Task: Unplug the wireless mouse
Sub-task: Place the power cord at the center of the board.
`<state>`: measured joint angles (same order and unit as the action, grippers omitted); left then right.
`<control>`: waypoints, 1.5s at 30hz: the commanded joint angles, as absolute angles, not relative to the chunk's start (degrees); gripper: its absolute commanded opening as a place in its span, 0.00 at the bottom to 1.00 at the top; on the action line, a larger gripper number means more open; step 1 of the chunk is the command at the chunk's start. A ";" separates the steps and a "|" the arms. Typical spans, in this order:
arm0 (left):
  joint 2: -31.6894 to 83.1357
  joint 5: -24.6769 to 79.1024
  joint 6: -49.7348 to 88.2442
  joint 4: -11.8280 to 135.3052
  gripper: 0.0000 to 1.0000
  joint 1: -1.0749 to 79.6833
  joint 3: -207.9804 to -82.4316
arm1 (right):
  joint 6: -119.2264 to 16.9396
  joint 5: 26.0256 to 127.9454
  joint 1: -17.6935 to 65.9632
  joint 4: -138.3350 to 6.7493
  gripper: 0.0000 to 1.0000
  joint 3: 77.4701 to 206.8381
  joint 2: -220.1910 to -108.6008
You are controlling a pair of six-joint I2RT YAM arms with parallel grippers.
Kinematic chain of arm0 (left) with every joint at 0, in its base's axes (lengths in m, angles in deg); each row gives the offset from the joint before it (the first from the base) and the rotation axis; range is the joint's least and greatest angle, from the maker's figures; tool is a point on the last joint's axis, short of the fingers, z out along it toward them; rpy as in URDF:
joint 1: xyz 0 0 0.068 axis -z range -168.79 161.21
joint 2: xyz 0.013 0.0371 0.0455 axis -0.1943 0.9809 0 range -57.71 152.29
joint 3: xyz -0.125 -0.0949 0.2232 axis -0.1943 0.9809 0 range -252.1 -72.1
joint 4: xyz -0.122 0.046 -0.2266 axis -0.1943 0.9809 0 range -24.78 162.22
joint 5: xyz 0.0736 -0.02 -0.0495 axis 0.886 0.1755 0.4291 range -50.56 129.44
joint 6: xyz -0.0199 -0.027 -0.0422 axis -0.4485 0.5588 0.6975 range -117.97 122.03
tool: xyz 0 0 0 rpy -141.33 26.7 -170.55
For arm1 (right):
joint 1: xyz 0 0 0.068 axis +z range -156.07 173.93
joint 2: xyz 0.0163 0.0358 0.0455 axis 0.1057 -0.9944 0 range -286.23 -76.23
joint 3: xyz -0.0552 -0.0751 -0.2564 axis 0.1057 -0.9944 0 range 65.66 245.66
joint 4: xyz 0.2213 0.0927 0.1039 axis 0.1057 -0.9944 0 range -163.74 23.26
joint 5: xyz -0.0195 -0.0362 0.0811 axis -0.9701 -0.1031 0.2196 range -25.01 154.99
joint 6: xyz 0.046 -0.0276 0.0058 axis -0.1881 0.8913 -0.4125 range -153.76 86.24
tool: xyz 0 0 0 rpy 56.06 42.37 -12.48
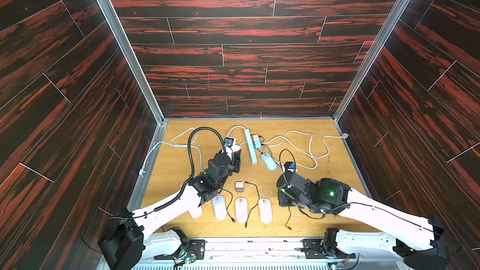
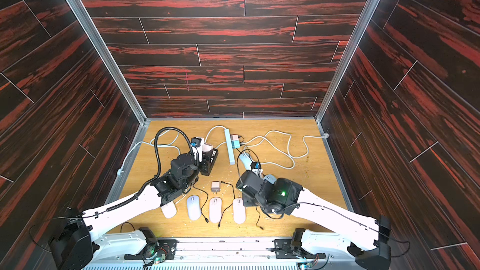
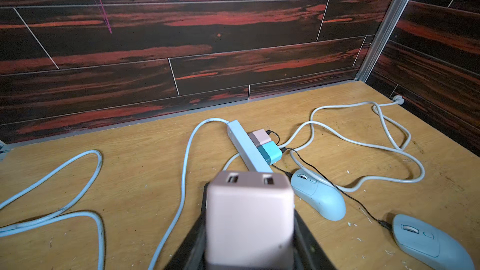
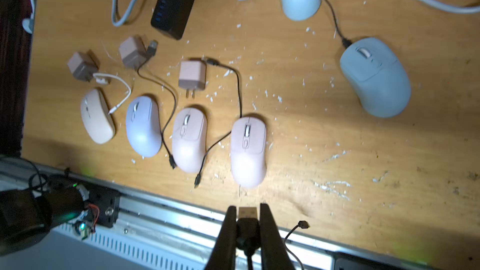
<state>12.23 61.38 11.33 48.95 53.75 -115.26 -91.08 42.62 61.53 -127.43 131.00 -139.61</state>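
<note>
While the right gripper is clenched on a USB plug, four mice lie in a row beside it along the front edge of the table. Farther back sits a blue wireless mouse, and beyond it the left gripper grasps a pink charger. That mouse is wired to the teal charger on the light-blue power strip at the rear.

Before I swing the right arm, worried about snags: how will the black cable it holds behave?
Probably floppy: the black cable hangs slack behind its pinched plug. Its loose end would likely trail and could catch the nearest mouse. Thin, so probably light.
</note>
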 commanded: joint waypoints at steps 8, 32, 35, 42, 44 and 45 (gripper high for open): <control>11.14 59.69 14.14 50.86 0.00 53.70 -115.77 | -82.58 44.48 49.50 -107.99 0.00 119.73 -144.13; 4.19 62.39 17.76 55.28 0.00 53.74 -112.59 | -65.75 44.42 37.09 -83.83 0.10 115.31 -166.66; 4.21 61.88 17.77 55.36 0.00 53.74 -112.56 | -66.77 44.17 36.74 -84.05 0.22 114.75 -166.85; 5.70 61.91 21.64 57.29 0.00 53.71 -113.88 | -66.44 46.49 36.75 -83.47 0.58 115.22 -163.52; 6.31 61.52 23.50 58.87 0.00 53.74 -114.60 | -66.54 46.15 36.80 -83.92 0.60 115.15 -161.17; 6.81 61.35 24.92 59.97 0.00 53.74 -115.11 | -66.57 45.94 36.80 -83.97 0.61 114.92 -159.65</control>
